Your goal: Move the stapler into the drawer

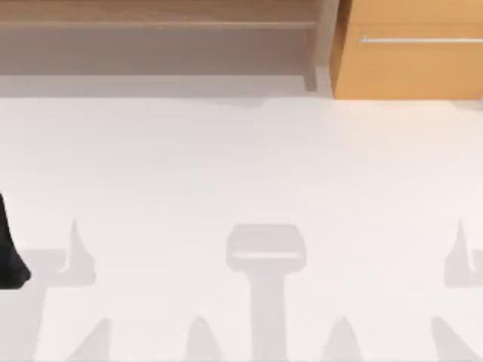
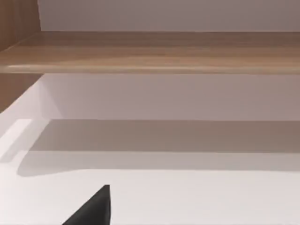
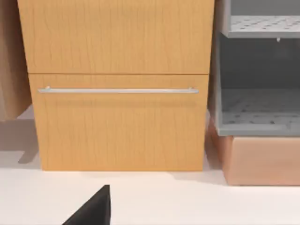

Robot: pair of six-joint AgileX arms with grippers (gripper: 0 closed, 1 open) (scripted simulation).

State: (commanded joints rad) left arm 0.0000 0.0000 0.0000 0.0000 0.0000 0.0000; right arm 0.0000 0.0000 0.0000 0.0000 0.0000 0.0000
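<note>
The drawer (image 1: 411,56) stands at the back right of the table, its orange-tan front shut and flush, with a thin silver bar handle (image 1: 419,39). The right wrist view faces this drawer (image 3: 119,126) and its handle (image 3: 117,90) from a short way off. The stapler is out of view. A black part of my left arm (image 1: 9,253) shows at the table's far left edge. A dark tip of my left gripper (image 2: 93,211) points toward the shelf. A dark tip of my right gripper (image 3: 93,211) points toward the drawer.
A wide brown wooden shelf (image 1: 158,23) runs along the back left, seen close in the left wrist view (image 2: 150,51). To one side of the drawer cabinet, a grey perforated rack (image 3: 258,108) sits on a tan box (image 3: 262,159). The white table (image 1: 241,166) carries grey arm shadows.
</note>
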